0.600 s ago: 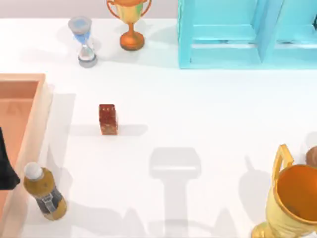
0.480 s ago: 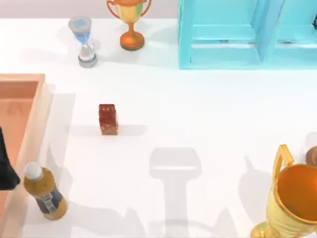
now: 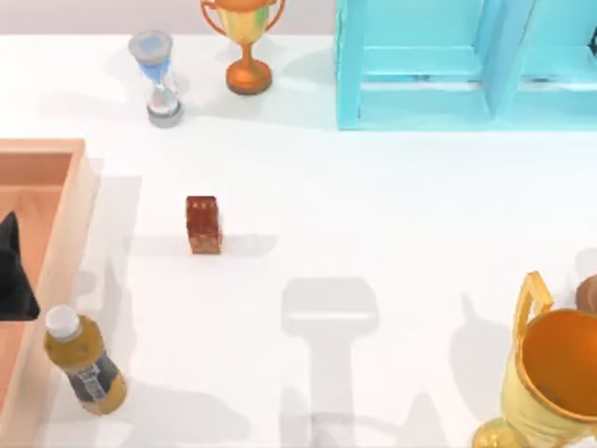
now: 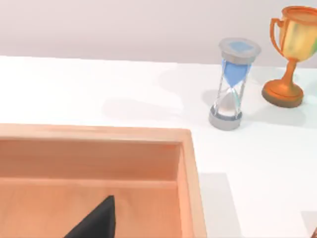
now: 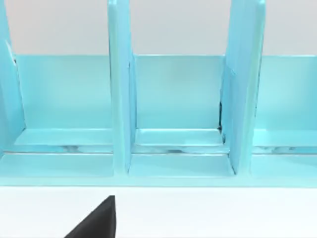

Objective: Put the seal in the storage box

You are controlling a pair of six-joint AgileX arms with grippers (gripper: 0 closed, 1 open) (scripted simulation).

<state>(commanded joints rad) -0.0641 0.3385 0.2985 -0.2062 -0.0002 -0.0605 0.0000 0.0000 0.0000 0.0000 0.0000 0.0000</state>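
Observation:
The seal (image 3: 202, 224), a small reddish-brown block with a paler base, stands upright on the white table, left of centre. The storage box (image 3: 70, 201), with pale wooden walls and an orange-brown floor, lies along the table's left edge; its far corner (image 4: 185, 148) is in the left wrist view. My left gripper (image 3: 11, 275) is a dark shape over the box's inside, well left of the seal and apart from it. Its black tip (image 4: 96, 224) hangs above the box floor. A black part of my right gripper (image 5: 96, 220) faces the blue shelf cabinet.
An amber bottle (image 3: 84, 366) with a white cap stands just outside the box's right wall, near the front. An hourglass (image 3: 159, 79) and a small trophy (image 3: 244, 42) stand at the back. The blue shelf cabinet (image 3: 466, 65) fills the back right. A large gold trophy (image 3: 550, 378) is front right.
My left gripper has moved toward the back of the table over the storage box. The seal and the other things have not moved.

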